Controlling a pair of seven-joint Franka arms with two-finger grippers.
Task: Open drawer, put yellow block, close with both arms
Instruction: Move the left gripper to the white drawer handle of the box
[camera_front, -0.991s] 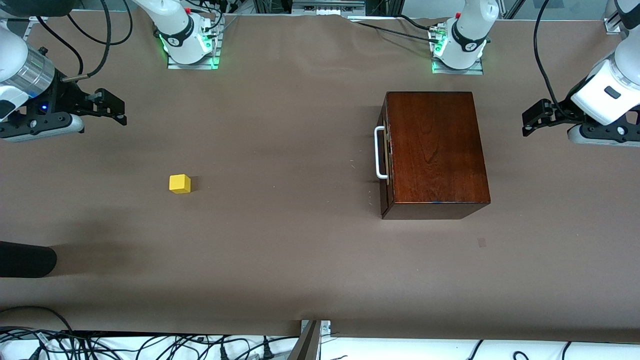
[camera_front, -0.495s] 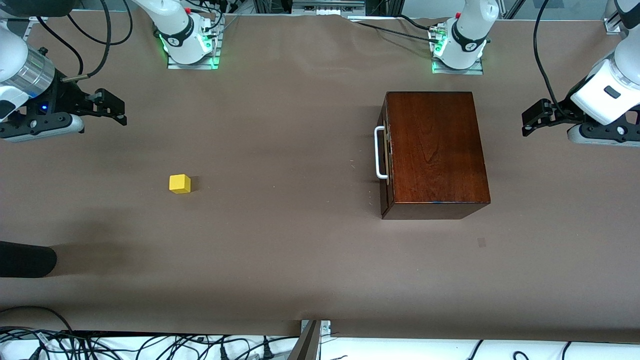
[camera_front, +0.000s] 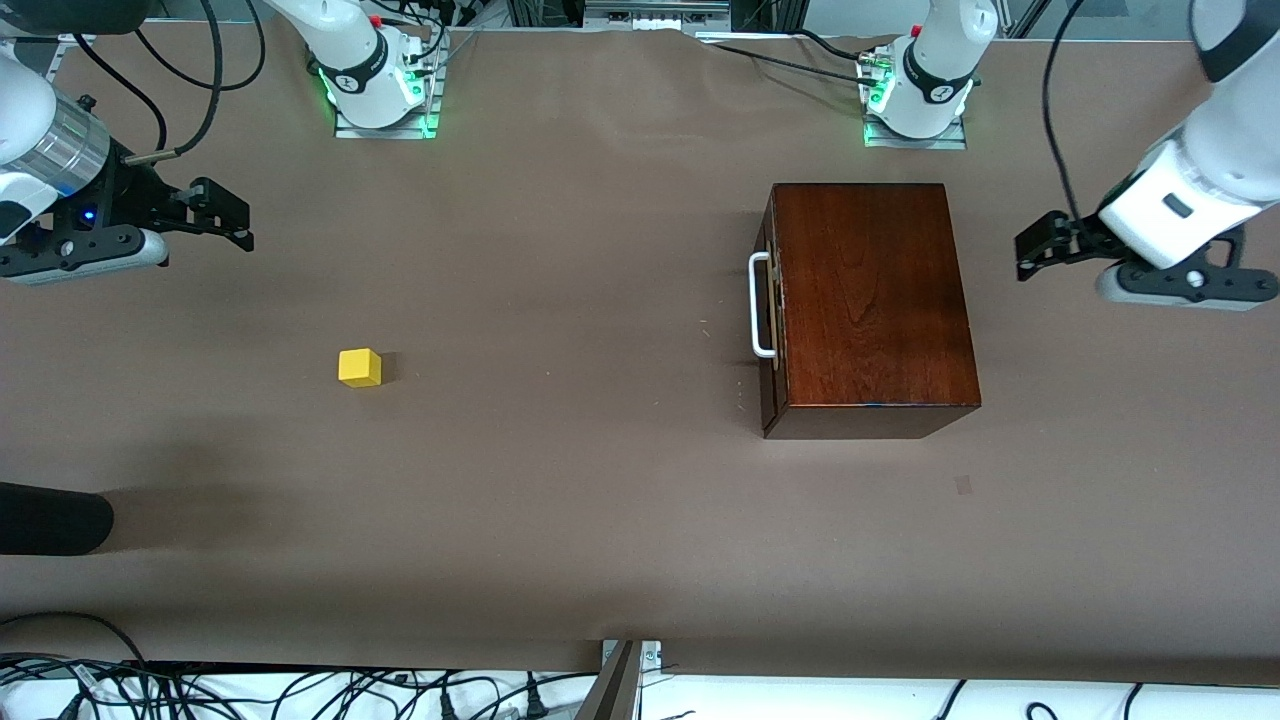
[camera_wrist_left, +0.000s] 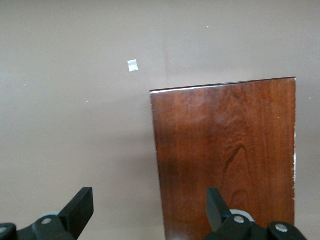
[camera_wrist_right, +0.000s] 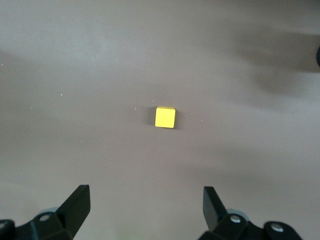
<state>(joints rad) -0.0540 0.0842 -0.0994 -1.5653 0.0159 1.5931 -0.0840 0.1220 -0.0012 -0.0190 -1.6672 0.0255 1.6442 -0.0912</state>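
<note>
The dark reddish-brown wooden box (camera_front: 875, 300) stands toward the left arm's end of the table, its top also filling part of the left wrist view (camera_wrist_left: 225, 160). Its drawer (camera_front: 770, 310) is shut, and the white U-shaped handle (camera_front: 760, 305) faces the right arm's end. The small yellow block (camera_front: 359, 367) lies alone on the table, and the right wrist view shows it from above (camera_wrist_right: 165, 117). My left gripper (camera_front: 1035, 250) (camera_wrist_left: 149, 202) hangs open and empty over the box's edge away from the handle. My right gripper (camera_front: 235, 215) (camera_wrist_right: 146, 200) waits open and empty above the table near the block.
A dark rounded object (camera_front: 50, 518) pokes in at the right arm's end, nearer the camera than the block. A small pale patch (camera_front: 962, 485) (camera_wrist_left: 132, 65) marks the brown table cover near the box. Cables (camera_front: 300, 690) run along the table's near edge.
The left arm has swung its gripper closer to the box. The right arm, the block and the box have not moved.
</note>
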